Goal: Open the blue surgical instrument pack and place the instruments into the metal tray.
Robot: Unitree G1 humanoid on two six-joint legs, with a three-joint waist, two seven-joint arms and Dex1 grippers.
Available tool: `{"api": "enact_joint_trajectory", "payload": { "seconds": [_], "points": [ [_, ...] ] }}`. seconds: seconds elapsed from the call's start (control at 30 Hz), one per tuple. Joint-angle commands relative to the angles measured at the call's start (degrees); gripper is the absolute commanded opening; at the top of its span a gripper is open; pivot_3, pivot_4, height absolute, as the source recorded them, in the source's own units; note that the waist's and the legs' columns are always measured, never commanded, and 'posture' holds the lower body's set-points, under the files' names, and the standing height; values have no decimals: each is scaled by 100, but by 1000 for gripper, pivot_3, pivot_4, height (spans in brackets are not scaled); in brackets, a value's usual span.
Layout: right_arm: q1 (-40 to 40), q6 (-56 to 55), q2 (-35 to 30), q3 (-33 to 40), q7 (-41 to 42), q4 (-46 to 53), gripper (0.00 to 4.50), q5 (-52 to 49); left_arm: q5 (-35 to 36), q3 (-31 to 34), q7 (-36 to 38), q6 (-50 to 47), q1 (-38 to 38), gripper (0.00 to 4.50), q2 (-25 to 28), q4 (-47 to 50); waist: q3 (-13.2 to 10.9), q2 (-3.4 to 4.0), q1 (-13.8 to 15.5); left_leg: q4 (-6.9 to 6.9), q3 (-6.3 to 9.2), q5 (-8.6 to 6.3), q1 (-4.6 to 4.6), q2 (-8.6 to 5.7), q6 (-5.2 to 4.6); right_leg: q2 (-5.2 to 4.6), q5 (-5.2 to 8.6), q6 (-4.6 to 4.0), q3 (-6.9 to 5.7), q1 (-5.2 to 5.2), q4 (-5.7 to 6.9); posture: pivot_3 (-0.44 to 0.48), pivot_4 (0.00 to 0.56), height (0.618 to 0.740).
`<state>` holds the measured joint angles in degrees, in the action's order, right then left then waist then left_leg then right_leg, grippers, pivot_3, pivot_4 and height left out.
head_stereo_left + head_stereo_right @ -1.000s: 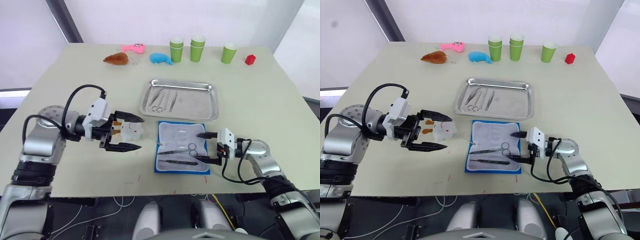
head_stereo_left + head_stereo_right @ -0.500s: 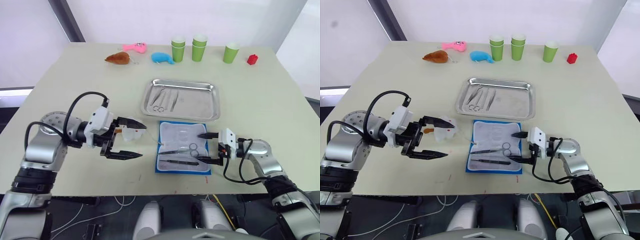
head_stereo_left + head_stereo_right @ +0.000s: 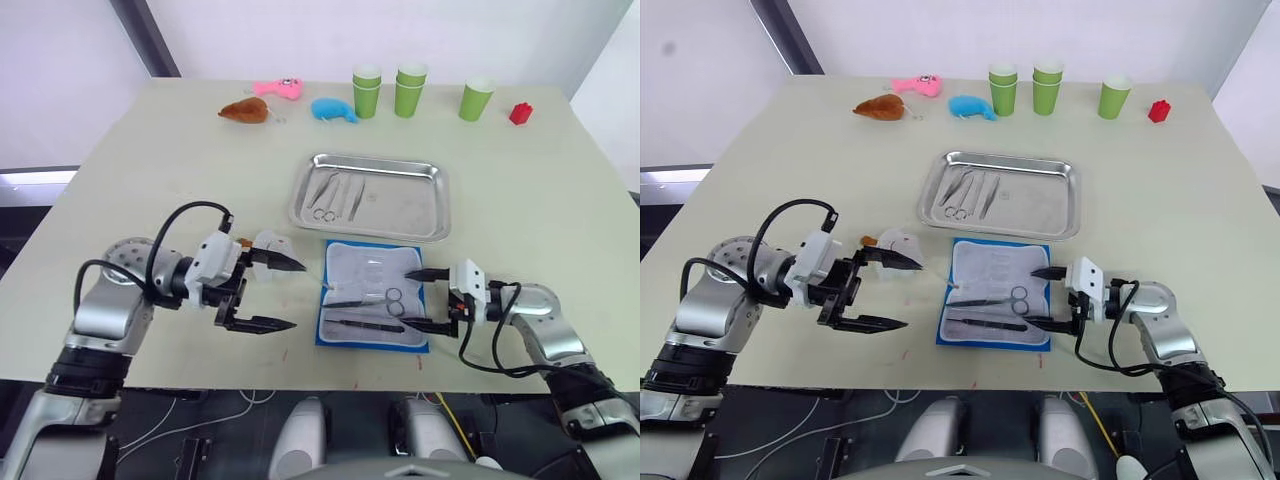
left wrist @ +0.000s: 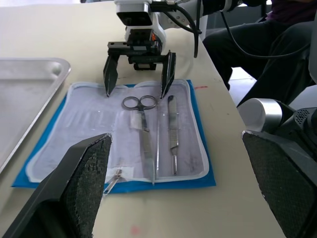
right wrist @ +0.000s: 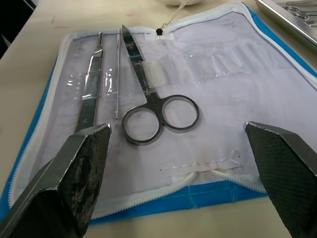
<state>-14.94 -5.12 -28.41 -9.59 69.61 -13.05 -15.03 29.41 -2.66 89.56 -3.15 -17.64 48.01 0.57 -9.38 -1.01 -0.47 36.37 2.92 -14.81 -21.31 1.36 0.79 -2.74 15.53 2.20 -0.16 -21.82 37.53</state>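
The blue surgical instrument pack (image 3: 372, 308) lies open near the table's front edge, pale lining up. Instruments rest in it: scissors (image 5: 158, 111), a flat steel handle (image 5: 91, 89) and a thin probe (image 5: 117, 74). Beyond it stands the metal tray (image 3: 405, 208) with several instruments (image 3: 335, 195) at its left end. My right gripper (image 3: 408, 297) is open at the pack's right edge, its fingers straddling the scissors' rings. My left gripper (image 3: 294, 296) is open a little left of the pack, pointing at it, holding nothing.
A small white object (image 3: 268, 245) lies just behind the left gripper. Along the far edge stand green cups (image 3: 410, 88), a red block (image 3: 519, 113), a blue whale toy (image 3: 333, 109), a pink toy (image 3: 278, 88) and a brown toy (image 3: 246, 110).
The camera has shifted slightly. My left gripper has moved toward the table's front edge, so the white object is no longer between its fingers. The right gripper holds its place.
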Motion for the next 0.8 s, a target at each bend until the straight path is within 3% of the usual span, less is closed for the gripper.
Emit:
{"api": "enact_joint_trajectory", "payload": {
  "seconds": [0.03, 0.2, 0.3, 0.8],
  "points": [
    [176, 137, -132, 148, -75, 138, 4500, -52, -2, 62, 201, 234, 19, 4460, -56, 17, -5, 5, 0, 1, 0, 0, -1, 0, 0, 0, 0, 0, 0, -1, 0, 0, 150, 739],
    [286, 289, -205, 385, -89, 655, 4500, -405, -31, 70, 154, 402, 94, 4460, -144, -61, -28, 20, -11, 7, 0, 0, -7, -3, 0, -2, 0, 1, 0, -3, 3, 0, 150, 739],
    [423, 475, -324, 557, -85, 1111, 4500, -678, -70, 24, 107, 531, 121, 4460, -270, -145, -39, 19, -22, 28, 1, 0, -57, -4, 0, 0, -2, 1, 3, -59, 29, 0, 150, 739],
    [1508, 1445, -1635, 1742, 27, 3242, 4500, -1773, -948, -599, -327, 1315, -280, 4460, -1500, -1275, -85, 24, -10, 83, 0, 0, -88, -8, -2, 1, -7, 2, 7, -75, 51, 0, 150, 739]
  ]
}}
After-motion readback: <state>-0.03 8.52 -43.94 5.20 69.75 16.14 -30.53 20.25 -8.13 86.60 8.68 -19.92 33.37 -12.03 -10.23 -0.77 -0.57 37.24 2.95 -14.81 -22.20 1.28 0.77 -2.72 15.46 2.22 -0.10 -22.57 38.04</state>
